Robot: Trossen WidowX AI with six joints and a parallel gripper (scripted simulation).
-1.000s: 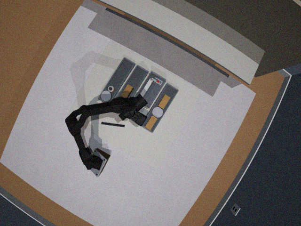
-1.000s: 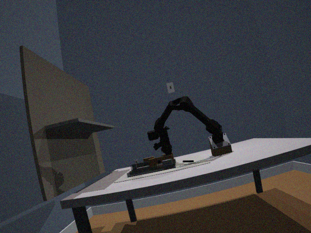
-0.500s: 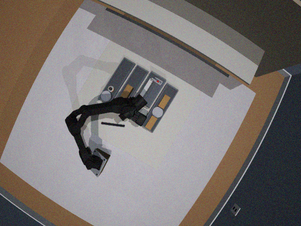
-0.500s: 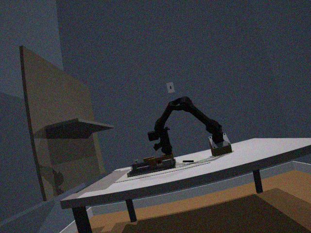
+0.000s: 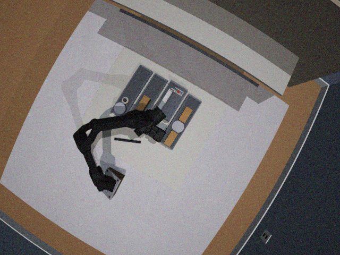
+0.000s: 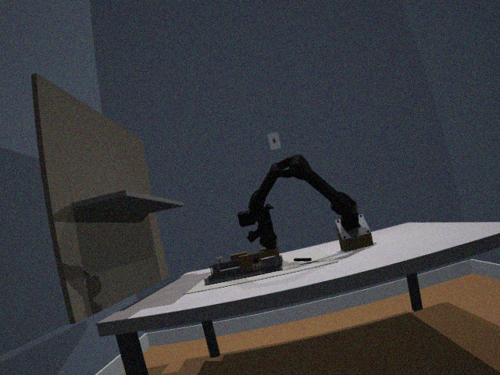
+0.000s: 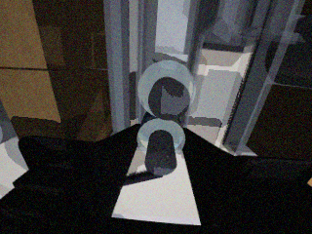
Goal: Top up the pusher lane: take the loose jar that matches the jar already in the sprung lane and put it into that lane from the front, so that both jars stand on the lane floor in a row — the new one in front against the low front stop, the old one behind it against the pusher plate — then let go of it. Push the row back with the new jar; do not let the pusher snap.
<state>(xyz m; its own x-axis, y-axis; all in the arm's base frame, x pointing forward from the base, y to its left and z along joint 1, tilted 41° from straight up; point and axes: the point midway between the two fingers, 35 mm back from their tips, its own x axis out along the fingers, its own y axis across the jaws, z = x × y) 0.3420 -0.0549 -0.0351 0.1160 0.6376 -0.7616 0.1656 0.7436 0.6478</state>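
My gripper [image 5: 156,134] [image 6: 269,247] [image 7: 161,130] is shut on a jar [image 7: 161,157] with a pale teal rim and a dark knob-like top. It is low at the front of the lane rack. A similar jar [image 7: 167,93] stands just beyond the held one, in line with it between the narrow lane walls; the wrist view does not show whether they touch. A long white strip [image 5: 166,95] runs along the third lane behind. The pusher plate cannot be made out. The low front stop and the bottoms of both jars are hidden by the fingers and jars.
Brown blocks [image 5: 144,101] [image 5: 185,114] [image 5: 170,138] sit in neighbouring lanes. A grey round item [image 5: 177,126] is between two of them. Another grey round item [image 5: 119,108] and a small ring [image 5: 125,100] are at the left lane. A black bar [image 5: 127,141] [image 6: 302,259] lies in front.
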